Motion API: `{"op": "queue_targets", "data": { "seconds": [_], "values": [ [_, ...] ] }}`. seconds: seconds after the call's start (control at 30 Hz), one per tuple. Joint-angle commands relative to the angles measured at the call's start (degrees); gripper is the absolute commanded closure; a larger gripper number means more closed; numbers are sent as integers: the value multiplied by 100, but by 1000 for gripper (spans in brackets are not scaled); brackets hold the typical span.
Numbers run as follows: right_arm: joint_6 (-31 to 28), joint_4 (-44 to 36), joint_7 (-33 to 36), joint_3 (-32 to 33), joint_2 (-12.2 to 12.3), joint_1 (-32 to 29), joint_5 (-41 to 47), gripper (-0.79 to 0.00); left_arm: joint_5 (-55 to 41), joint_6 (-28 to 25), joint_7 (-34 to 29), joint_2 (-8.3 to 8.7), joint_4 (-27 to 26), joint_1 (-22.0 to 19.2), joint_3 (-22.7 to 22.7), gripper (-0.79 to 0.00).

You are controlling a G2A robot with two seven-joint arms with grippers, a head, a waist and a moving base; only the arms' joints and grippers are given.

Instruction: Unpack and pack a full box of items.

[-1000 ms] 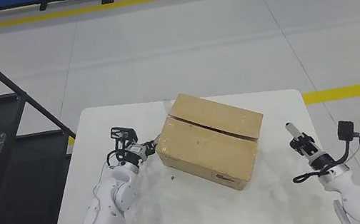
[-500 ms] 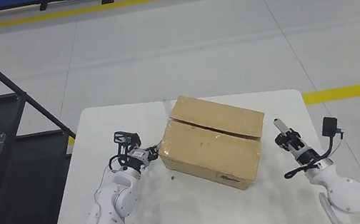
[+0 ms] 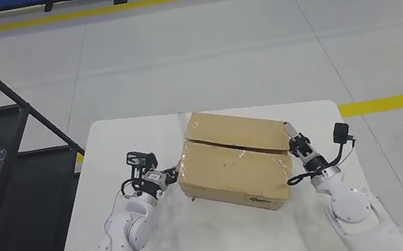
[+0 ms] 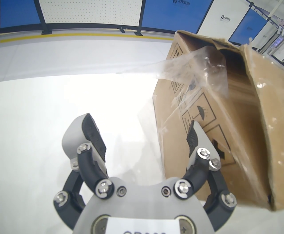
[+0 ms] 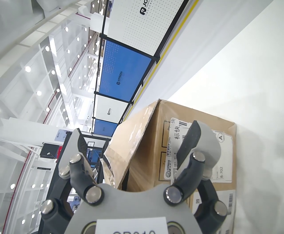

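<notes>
On the white table [image 3: 125, 244], centre frame, the cardboard box [image 3: 235, 168] has turned slightly; right gripper [image 3: 292, 135] came from lower right to its right end, left gripper [image 3: 169, 172] stays at its left end, both with fingers spread.

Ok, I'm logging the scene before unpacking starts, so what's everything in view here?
cardboard box: one, brown, on the table, top flaps partly raised
loose tape: one strip, clear, hanging off the box's upper corner near the left pincer
shipping labels: several, white, on the box end facing the right pincer
table: one, white, under the box
metal frame: one, black, beside the table
floor line: yellow, on the floor beyond the table
left pincer: open, at one end of the box, one finger close to its side
right pincer: open, at the opposite end, by the top edge
</notes>
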Motion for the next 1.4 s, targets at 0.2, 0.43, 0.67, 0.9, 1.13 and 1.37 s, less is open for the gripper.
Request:
{"op": "queue_targets", "data": {
  "seconds": [0.2, 0.43, 0.67, 0.9, 1.13, 1.37],
  "values": [
    [26, 39, 76, -178, -32, 148, -57, -785, 26, -21, 23, 75, -239, 291, -240, -785],
    [29, 37, 142, -240, -41, 186, -139, -785, 19, -48, 3, 148, -518, 618, -483, -785],
    [20, -76, -190, -83, -39, 71, -118, -785, 33, 159, -27, 196, -763, 825, -693, -785],
    [-202, -735, -435, 436, 31, -537, -80, -785, 235, 428, -182, 232, -462, 587, -848, -785],
    [-465, -1991, -591, 1186, 143, -1645, -670, -785, 537, 152, -307, 193, 337, -128, -587, -785],
    [-450, -2146, -639, 1227, 151, -1778, -843, -785, 559, 158, -302, 192, 337, -135, -576, -785]
  ]
}}
